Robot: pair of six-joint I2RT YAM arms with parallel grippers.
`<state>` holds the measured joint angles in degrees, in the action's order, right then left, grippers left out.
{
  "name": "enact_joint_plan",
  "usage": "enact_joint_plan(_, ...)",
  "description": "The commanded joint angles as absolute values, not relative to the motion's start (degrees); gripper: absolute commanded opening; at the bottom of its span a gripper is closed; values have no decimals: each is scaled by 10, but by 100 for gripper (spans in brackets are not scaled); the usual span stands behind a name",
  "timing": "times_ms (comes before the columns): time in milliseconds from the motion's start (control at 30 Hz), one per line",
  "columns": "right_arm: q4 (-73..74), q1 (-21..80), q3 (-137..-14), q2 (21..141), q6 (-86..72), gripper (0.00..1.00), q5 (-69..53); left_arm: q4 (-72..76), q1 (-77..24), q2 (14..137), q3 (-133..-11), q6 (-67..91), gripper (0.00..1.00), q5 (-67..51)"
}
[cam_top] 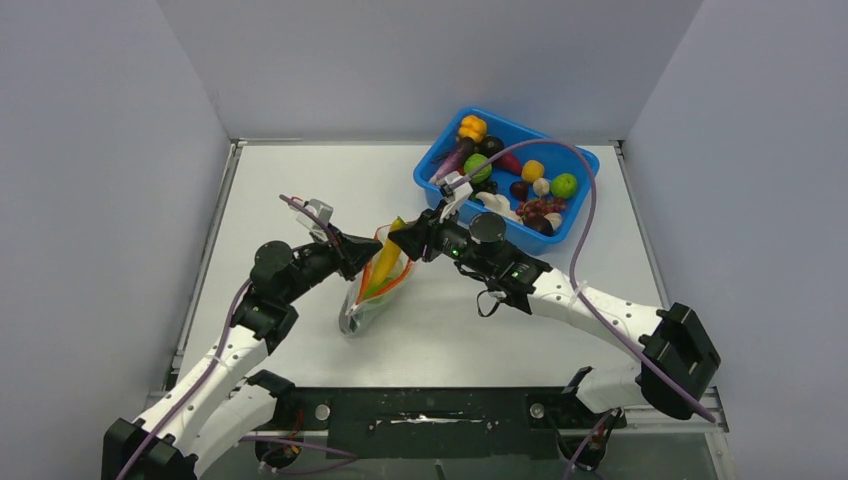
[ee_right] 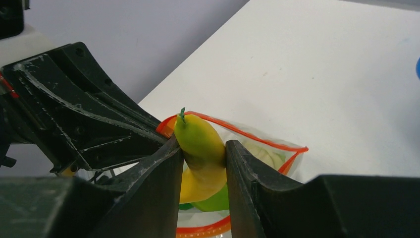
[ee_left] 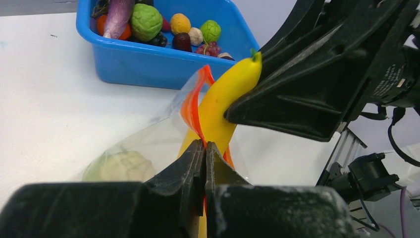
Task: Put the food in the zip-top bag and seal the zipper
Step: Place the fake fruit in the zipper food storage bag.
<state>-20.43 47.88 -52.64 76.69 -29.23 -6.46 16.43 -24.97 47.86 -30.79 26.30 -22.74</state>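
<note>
1. Left gripper point(ee_left: 204, 148): the jaws are pressed together on the near lip of the zip-top bag point(ee_left: 148, 144), and the zipper point(ee_left: 190, 106) rises out of the pinch. The likely reason is that lifting one lip keeps the mouth raised and gaping, so a piece can be lowered in without anything else spreading the film.
2. Right gripper point(ee_right: 203, 151): its fingers are clamped on the banana point(ee_left: 228, 94), one on each flank just below the green-tipped stem end. Gripping this high leaves the lower length free to pass through the mouth.
3. Position of the banana: it stands steeply tilted. Its lower part is down between the two orange lips and its stem end is above the rim. The right fingers stay above the rim, outside the bag. The left fingertips sit just beside the banana's lower body, on the bag's edge.
4. Contents: a pale green lumpy piece point(ee_left: 121, 166) lies low in the bag, and a smooth green piece point(ee_right: 214, 202) shows under the banana. The right fingers hide whether the banana already rests on that piece.
5. Surroundings: the blue bin point(cam_top: 535, 130) at the far right of the table point(cam_top: 300, 190) holds the rest of the food point(cam_top: 520, 185), well apart from the bag. The zipper is unsealed, so the task appears to be midway through loading.
</note>
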Motion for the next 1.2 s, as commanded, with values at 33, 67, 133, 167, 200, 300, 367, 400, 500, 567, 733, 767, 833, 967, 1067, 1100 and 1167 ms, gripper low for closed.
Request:
enact_joint_plan(33, -217, 487, -521, 782, -356, 30, -27, 190, -247, 462, -318, 251, 0, -218)
enact_joint_plan(67, -215, 486, -521, 785, -362, 31, -27, 188, -247, 460, -318, 250, 0, -216)
enact_joint_plan(133, -207, 487, -523, 791, -371, 33, -28, 185, -247, 458, -316, 249, 0, -214)
enact_joint_plan(167, -203, 487, -524, 793, -372, 35, -28, 184, -247, 456, -315, 249, 0, -213)
enact_joint_plan(200, -197, 488, -525, 795, -373, 37, -26, 184, -247, 455, -315, 249, 0, -213)
enact_joint_plan(300, -188, 487, -525, 798, -376, 40, -18, 184, -247, 453, -313, 249, 0, -211)
enact_joint_plan(367, -180, 488, -530, 799, -375, 45, -15, 184, -247, 452, -313, 250, 0, -211)
enact_joint_plan(400, -172, 487, -534, 797, -372, 48, -13, 184, -247, 452, -313, 250, 0, -211)
enact_joint_plan(500, -143, 487, -549, 791, -362, 56, -1, 181, -247, 450, -313, 250, 0, -210)
enact_joint_plan(567, -124, 487, -559, 783, -348, 58, 5, 180, -247, 448, -312, 248, 0, -210)
enact_joint_plan(733, -89, 486, -579, 764, -303, 65, 2, 178, -247, 448, -309, 243, 0, -206)
enact_joint_plan(767, -86, 486, -581, 760, -291, 67, 0, 177, -247, 448, -309, 241, 0, -203)
enact_joint_plan(833, -84, 486, -580, 752, -267, 71, 0, 173, -247, 449, -309, 235, 0, -200)
enact_joint_plan(967, -58, 479, -592, 739, -231, 74, 11, 171, -247, 448, -309, 232, 0, -199)
enact_joint_plan(1067, -39, 465, -604, 733, -210, 74, 5, 167, -247, 446, -311, 225, 0, -199)
enact_joint_plan(1100, -32, 458, -609, 731, -203, 74, -1, 164, -247, 446, -312, 220, 0, -198)
enact_joint_plan(1167, -15, 440, -616, 729, -188, 74, -17, 154, -248, 446, -315, 206, 0, -195)
